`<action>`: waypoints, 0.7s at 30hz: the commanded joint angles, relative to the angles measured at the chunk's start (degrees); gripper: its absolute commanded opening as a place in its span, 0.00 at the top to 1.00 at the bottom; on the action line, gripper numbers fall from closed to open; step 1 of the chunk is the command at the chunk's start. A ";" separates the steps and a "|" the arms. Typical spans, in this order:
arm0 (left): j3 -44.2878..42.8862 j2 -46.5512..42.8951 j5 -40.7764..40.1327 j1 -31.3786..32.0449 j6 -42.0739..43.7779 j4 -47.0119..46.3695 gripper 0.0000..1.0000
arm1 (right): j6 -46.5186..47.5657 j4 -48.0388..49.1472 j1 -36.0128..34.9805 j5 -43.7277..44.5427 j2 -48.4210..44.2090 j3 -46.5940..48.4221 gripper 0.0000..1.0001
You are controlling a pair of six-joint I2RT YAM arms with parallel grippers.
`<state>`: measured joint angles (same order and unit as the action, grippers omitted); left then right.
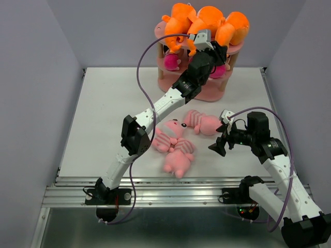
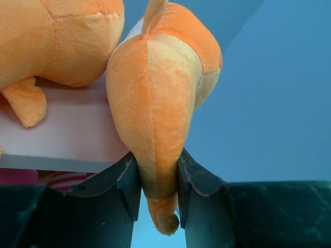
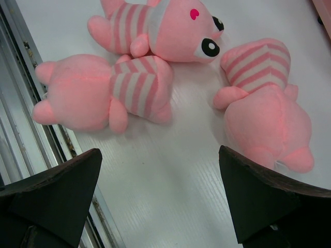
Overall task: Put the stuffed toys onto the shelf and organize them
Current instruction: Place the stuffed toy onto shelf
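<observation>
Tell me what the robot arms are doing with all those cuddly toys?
They are filling the pink shelf. The left pincer has an orange monster between its fingers at the top tier. The right pincer hangs open over three pink striped pigs lying on the table.

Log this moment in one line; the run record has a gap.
left gripper: closed on orange monster at shelf top tier | right gripper: open above pink pigs | unplaced: three pigs on table

White table (image 1: 103, 113), grey walls (image 1: 31, 77), metal rail (image 1: 170, 195)
</observation>
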<state>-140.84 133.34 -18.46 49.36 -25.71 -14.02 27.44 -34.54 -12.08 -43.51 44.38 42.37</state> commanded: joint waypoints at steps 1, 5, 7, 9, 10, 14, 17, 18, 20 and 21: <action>-1.11 -1.42 -0.52 -0.23 -0.83 -4.87 0.69 | 0.86 -0.26 -0.14 -0.70 -0.35 0.61 0.00; -1.20 -0.89 -0.97 -0.32 -1.70 -5.84 0.78 | 0.86 -0.26 -0.14 -0.61 -0.35 0.61 0.00; -1.20 -0.54 -1.05 -0.32 -2.23 -6.54 0.83 | 0.77 -0.35 -0.14 -0.61 -0.35 0.61 0.00; -1.20 -0.19 -1.23 -0.32 -2.58 -7.16 0.84 | 0.86 -0.26 -0.14 -0.61 -0.35 0.61 0.00; -1.20 0.08 -1.32 -0.32 -2.85 -7.86 0.84 | 0.77 -0.26 -0.14 -0.61 -0.26 0.61 0.00; -1.37 0.96 -1.76 -0.50 -3.73 -9.09 0.84 | 0.77 -0.44 -0.14 -0.61 -0.17 0.61 0.00; -2.16 1.75 -1.67 -0.76 -4.08 -9.27 0.82 | 0.86 -0.44 -0.14 -0.61 -0.17 0.61 0.00; -2.34 2.01 -1.58 -0.76 -4.08 -9.27 0.80 | 0.86 -0.44 -0.14 -0.61 -0.17 0.61 0.00; -2.34 2.28 -1.67 -0.94 -4.17 -9.36 0.77 | 0.86 -0.35 -0.14 -0.61 -0.17 0.61 0.00; -2.34 2.36 -1.58 -0.94 -4.17 -9.53 0.76 | 0.86 -0.35 -0.14 -0.61 -0.08 0.61 0.00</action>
<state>-140.84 136.31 -18.92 48.99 -29.39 -19.07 27.46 -34.61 -12.08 -43.51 44.38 42.37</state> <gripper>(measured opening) 0.223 0.998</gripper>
